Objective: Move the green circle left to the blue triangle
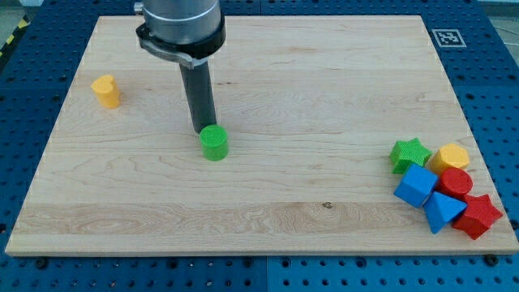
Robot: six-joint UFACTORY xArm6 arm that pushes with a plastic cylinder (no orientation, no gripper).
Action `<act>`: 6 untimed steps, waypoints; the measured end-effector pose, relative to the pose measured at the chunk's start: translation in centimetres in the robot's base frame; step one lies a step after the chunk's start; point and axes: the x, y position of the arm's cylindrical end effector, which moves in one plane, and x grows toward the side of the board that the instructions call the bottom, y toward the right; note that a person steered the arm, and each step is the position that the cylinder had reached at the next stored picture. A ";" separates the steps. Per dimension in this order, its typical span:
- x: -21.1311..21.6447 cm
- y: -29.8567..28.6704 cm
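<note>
The green circle (214, 143) stands on the wooden board (259, 89), left of the middle. My tip (201, 130) rests just at its upper-left side, touching or nearly touching it. The blue triangle (443, 212) lies far off at the view's lower right, inside a cluster of blocks, between the blue cube (415, 185) and the red star (477, 216).
The same cluster holds a green star (409, 154), a yellow hexagon (448, 157) and a red cylinder (455, 184). A yellow block (105, 91) stands alone at the view's upper left. A fiducial tag (445, 36) marks the board's top right corner.
</note>
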 end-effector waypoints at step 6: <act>6.9 2.2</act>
